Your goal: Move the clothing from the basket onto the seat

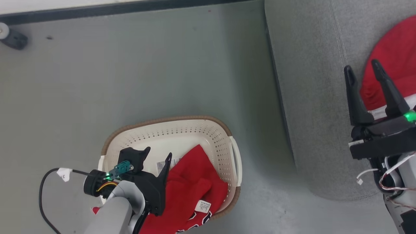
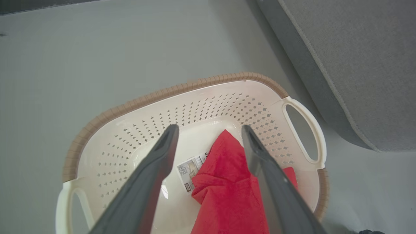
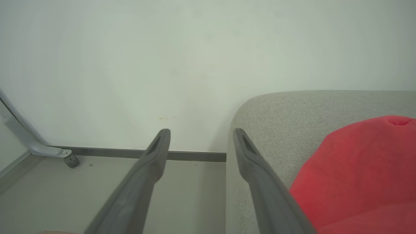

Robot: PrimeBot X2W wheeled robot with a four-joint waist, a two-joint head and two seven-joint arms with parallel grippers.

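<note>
Clothing (image 2: 224, 172) in basket (image 2: 195, 107), beneath left gripper (image 2: 208, 127)

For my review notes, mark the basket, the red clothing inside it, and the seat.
basket (image 2: 195, 86), left wrist view, on its brown rim.
clothing (image 2: 224, 182), left wrist view, on the middle of the red fabric lying in the basket.
seat (image 1: 312, 81), head view, on its bare grey top.

We count one basket (image 1: 169, 119) and one seat (image 1: 308, 81). We see two clothing heaps (image 1: 191, 182), a left pincer (image 1: 158, 152) and a right pincer (image 1: 361, 65).
</note>
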